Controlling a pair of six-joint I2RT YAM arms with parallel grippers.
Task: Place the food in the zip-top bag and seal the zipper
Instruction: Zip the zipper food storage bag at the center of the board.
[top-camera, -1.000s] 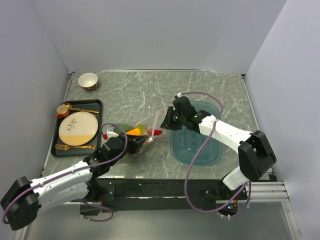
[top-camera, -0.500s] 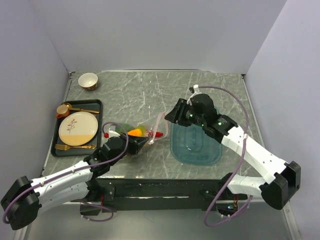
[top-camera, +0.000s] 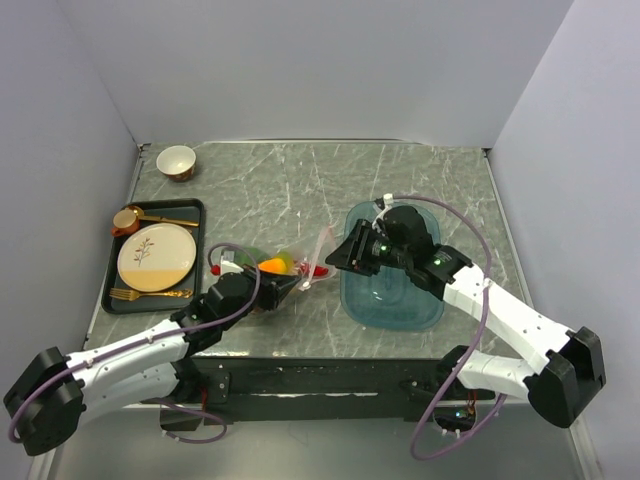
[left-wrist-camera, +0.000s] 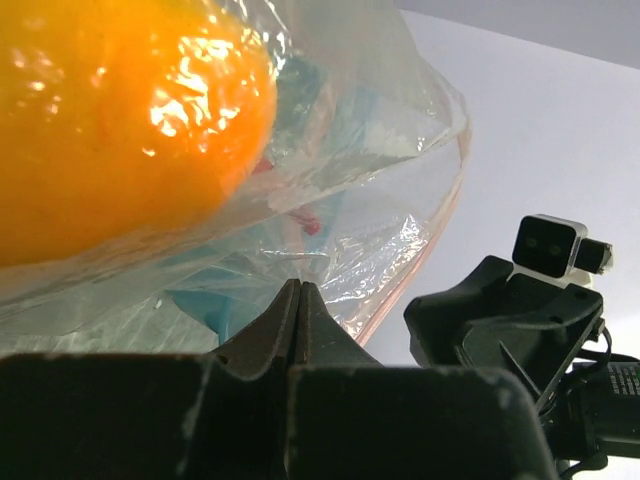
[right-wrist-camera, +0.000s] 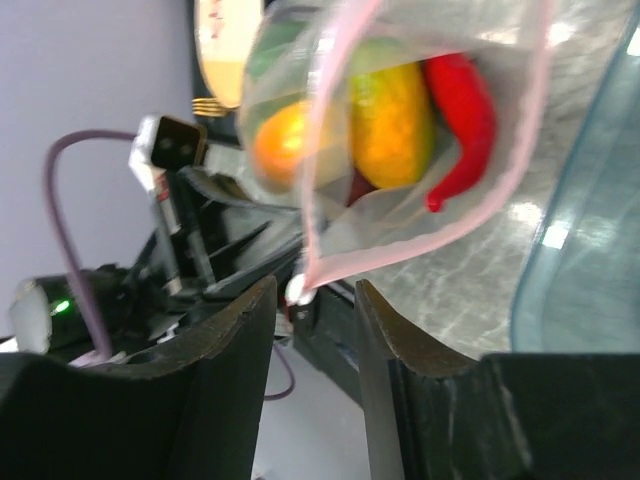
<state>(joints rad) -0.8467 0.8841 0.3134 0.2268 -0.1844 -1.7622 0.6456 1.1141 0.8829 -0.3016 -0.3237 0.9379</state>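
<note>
Right gripper hovers with jaws parted, one corner of the zipper showing between them unpinched, just left of the teal tray. Left gripper is clamped on the zip-top bag from its near-left side; mangoes and red chili lie inside

Left arm, right arm: white links, bulky black joints.
A purple cable runs along each. Green lights on right wrist. Left gripper jaws dark, wedge-shaped. Right gripper jaws dark, scuffed, curved. Small white-cased camera box by each wrist.
</note>
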